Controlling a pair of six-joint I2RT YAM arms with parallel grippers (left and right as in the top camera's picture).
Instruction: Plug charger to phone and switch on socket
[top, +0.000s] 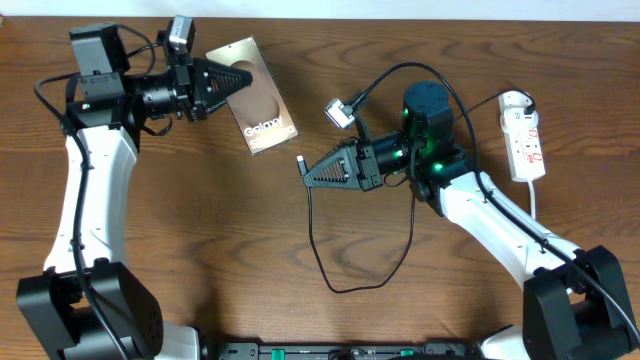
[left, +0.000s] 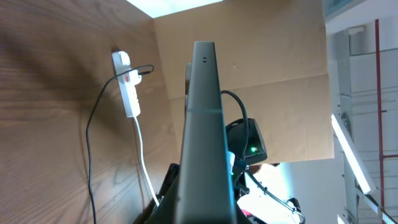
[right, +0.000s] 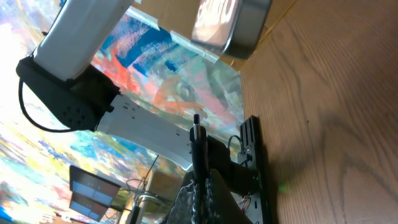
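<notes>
Bronze phone (top: 262, 108) clamped in left pincer (top: 240, 80); right pincer (top: 308, 172) pinches charger (right: 198, 140) tip near phone. Square tip to port before pushing.

Dark wood-grain table (top: 200, 250), brown cardboard backdrop (left: 267, 50); colourful, perhaps painted, wall (right: 155, 56) beyond

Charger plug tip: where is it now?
Overhead view, mid-table: the charger plug tip is pinched in the right gripper. It sits just right of and nearer the robot than the phone, which the left gripper holds, and is not yet touching it.
</notes>
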